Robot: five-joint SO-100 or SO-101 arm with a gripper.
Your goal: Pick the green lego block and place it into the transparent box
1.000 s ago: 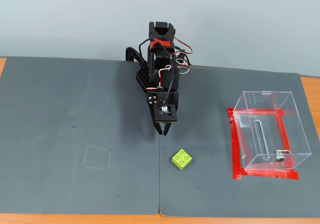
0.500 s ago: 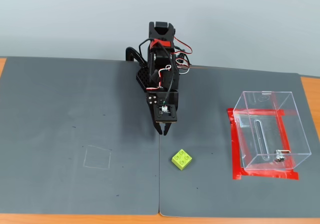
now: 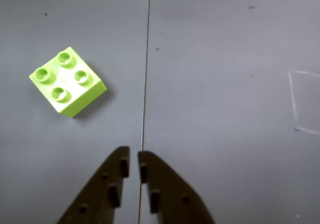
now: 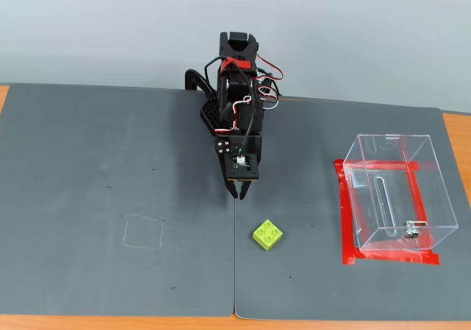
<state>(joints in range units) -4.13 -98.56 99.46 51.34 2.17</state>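
Pincer (image 3: pixel 133 156) closed and empty, pointing down over mat seam (image 3: pixel 146 84), green lego block (image 3: pixel 68 81) nearby

The fixed view stands in front of the arm, high up, looking down over the whole dark grey mat-covered counter (image 4: pixel 110 160). The wrist view rides close above it, facing down. Both share the small lime-green studded plastic brick (image 3: pixel 67 81) (image 4: pixel 267 235).
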